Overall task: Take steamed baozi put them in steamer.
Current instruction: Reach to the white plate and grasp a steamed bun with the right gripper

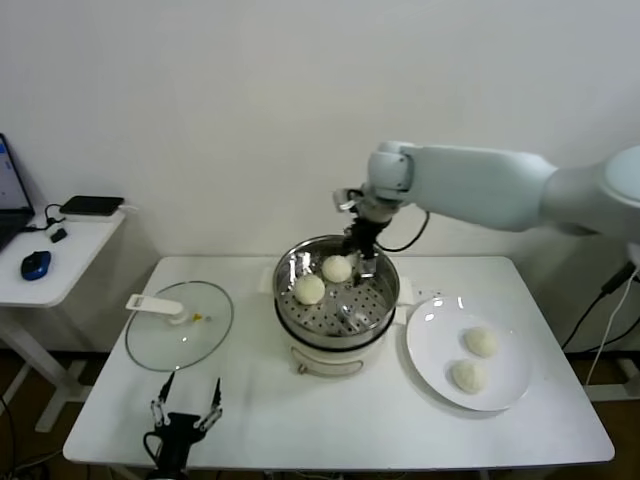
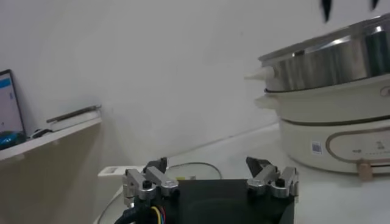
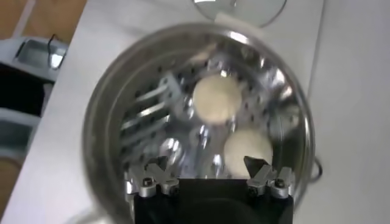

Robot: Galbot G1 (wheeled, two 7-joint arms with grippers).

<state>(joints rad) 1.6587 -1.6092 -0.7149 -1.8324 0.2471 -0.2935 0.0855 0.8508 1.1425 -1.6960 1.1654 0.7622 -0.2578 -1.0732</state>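
Right gripper (image 1: 361, 262) hovering over steamer (image 1: 385, 312) rim, jaws wide, holding nothing. Two buns (image 1: 323, 279) sitting on steamer floor, two (image 1: 475, 358) waiting on plate (image 1: 430, 340). Left gripper (image 1: 186, 404) idling near lid (image 1: 205, 340), jaws open.

looks like a lab or office test room, not a real kitchen. plain white wall (image 1: 200, 100), no cupboards/sink. cooking gear sits on a white folding-type desk (image 1: 250, 410): steamer (image 1: 337, 300) on its white base, glass lid (image 1: 180, 325), white plate (image 1: 440, 345) w/ buns. off to the robot's left a small side desk (image 1: 60, 250) w/ laptop edge (image 1: 8, 195), blue mouse (image 1: 36, 264), a black flat device (image 1: 92, 206) & cables.
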